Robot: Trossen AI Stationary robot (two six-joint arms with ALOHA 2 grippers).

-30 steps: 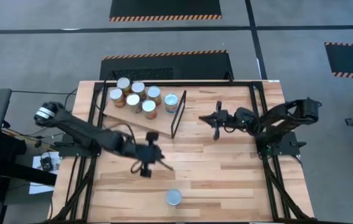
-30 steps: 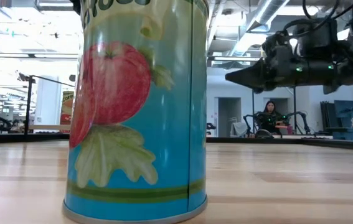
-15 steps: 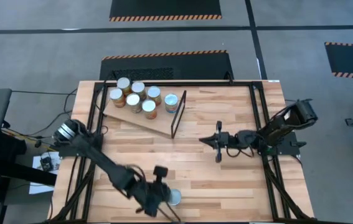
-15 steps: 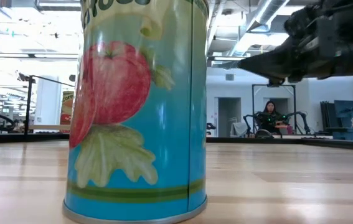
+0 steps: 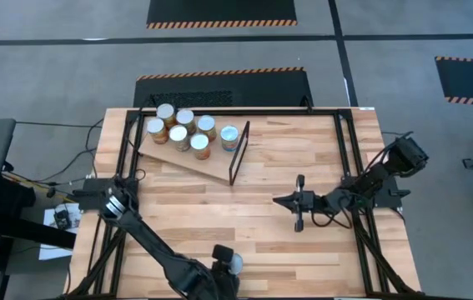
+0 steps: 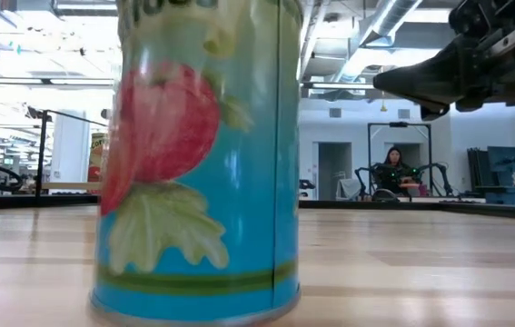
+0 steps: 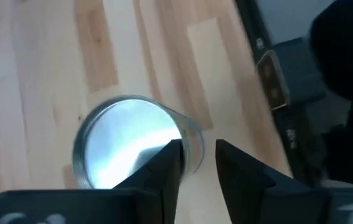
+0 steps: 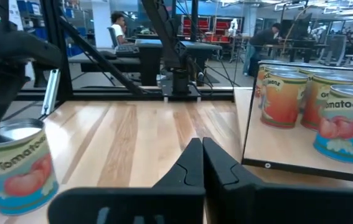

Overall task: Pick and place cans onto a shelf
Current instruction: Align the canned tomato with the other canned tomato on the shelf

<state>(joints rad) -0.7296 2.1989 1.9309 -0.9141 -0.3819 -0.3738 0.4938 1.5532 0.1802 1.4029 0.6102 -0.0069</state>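
Note:
One tomato can [image 5: 235,263] with a blue label stands upright on the wooden table near its near edge; it fills the low view [image 6: 198,163]. My left gripper [image 7: 199,163] has come down at it from above, open by a narrow gap, one finger over the can's silver top [image 7: 123,140] and the other beside its wall. Several cans [image 5: 183,129] stand on the tilted shelf [image 5: 188,162] at the far left. My right gripper [image 5: 276,200] hovers shut and level right of the table's middle, touching nothing. My left gripper slants down at the lone can from above. One fingertip [image 7: 169,163] lies over the edge of the can's top rim [image 7: 177,134]; whether it touches the rim I cannot tell. The can stands upright on the table.
The shelf's black frame [image 5: 238,154] stands upright at its right end. Black rails [image 5: 346,158] run along the table's sides. Bare planks [image 5: 286,250] lie between the lone can and my right arm. A person sits far behind the table [image 6: 391,173].
My left gripper has swept from the table's middle toward the near edge and come down at the lone can. My right gripper has swung toward the near edge, staying level and shut.

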